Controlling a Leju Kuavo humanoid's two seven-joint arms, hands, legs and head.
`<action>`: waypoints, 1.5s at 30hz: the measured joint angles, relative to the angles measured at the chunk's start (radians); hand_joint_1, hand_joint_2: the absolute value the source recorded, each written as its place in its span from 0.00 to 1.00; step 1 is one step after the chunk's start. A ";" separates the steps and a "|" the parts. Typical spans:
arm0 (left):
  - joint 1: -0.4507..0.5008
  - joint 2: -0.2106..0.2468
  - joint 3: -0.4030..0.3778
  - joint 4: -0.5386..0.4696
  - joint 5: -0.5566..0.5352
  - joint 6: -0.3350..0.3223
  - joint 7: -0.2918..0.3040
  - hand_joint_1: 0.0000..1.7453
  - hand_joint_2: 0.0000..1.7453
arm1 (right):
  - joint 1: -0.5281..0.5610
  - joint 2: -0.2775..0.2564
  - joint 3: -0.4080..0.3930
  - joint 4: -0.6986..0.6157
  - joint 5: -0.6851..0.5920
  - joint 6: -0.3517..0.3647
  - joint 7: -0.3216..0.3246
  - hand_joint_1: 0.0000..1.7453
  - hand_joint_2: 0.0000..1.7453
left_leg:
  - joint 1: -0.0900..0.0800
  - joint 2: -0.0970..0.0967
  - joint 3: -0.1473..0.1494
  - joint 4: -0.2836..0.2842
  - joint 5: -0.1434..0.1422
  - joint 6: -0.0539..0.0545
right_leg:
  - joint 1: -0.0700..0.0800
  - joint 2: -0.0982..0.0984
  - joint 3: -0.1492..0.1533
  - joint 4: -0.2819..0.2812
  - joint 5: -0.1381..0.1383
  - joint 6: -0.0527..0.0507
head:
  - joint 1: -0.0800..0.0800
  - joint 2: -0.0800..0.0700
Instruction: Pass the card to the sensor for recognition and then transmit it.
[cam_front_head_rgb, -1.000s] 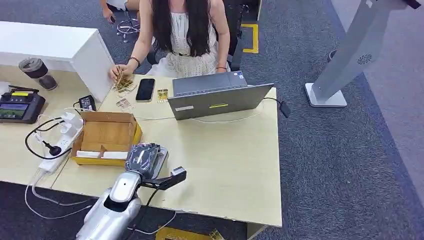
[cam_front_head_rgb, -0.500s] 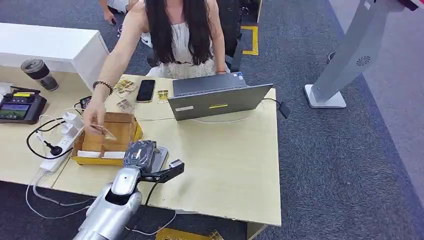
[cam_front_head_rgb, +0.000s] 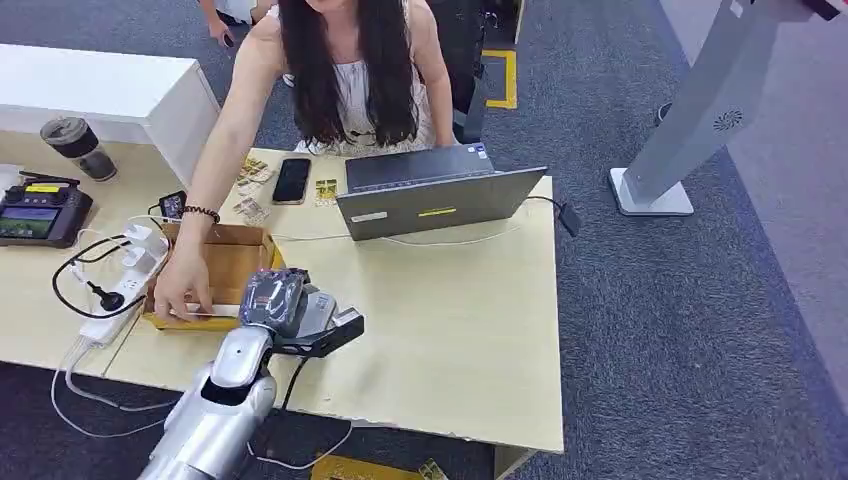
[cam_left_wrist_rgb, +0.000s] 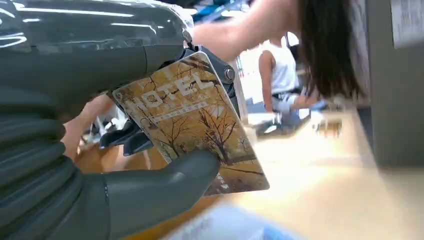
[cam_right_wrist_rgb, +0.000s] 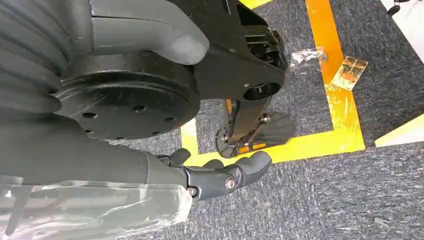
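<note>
My left hand (cam_front_head_rgb: 272, 300), wrapped in clear plastic, hovers over the near left part of the wooden table (cam_front_head_rgb: 450, 330), beside the cardboard box (cam_front_head_rgb: 235, 252). In the left wrist view it (cam_left_wrist_rgb: 100, 150) pinches a card (cam_left_wrist_rgb: 195, 115) between thumb and fingers; the card is printed with autumn trees and the word HOTEL. A grey-white flat device (cam_front_head_rgb: 322, 308) lies on the table just under this hand. A person's hand (cam_front_head_rgb: 180, 288) reaches into the box right next to mine. My right hand (cam_right_wrist_rgb: 165, 172) hangs over the carpet with its fingers loosely apart and nothing in it.
A grey laptop (cam_front_head_rgb: 440, 195) stands open at the far middle. A phone (cam_front_head_rgb: 291, 180) and loose cards (cam_front_head_rgb: 250, 172) lie near the person. A power strip with cables (cam_front_head_rgb: 125, 280), a controller (cam_front_head_rgb: 35, 210) and a cup (cam_front_head_rgb: 70, 140) sit to the left. A white stand (cam_front_head_rgb: 680, 130) rises at the right.
The person leaned forward and moved a hand from the loose cards at the far edge into the cardboard box. My left hand shifted slightly toward the box with the card.
</note>
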 joint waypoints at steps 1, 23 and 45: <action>-0.009 0.007 0.005 -0.010 0.001 0.001 -0.002 1.00 1.00 | 0.000 0.000 0.001 0.000 0.000 0.000 0.000 0.00 1.00 | 0.000 0.000 0.000 0.000 0.000 0.000 | 0.000 0.000 0.000 0.000 0.000 0.000 | 0.000 0.000; -0.133 0.081 0.063 -0.084 0.031 0.023 -0.019 1.00 1.00 | -0.001 0.000 0.025 0.000 0.017 0.000 0.007 0.00 1.00 | 0.000 0.000 -0.003 0.000 0.000 0.000 | 0.000 0.000 -0.003 0.000 0.000 0.000 | 0.000 0.000; -0.181 0.122 0.097 -0.050 0.045 0.050 -0.031 0.00 1.00 | -0.003 0.000 0.042 0.001 0.019 0.000 0.014 0.00 0.00 | 0.000 0.000 -0.004 0.000 0.000 0.000 | 0.000 0.000 -0.004 0.000 0.000 0.000 | 0.000 0.000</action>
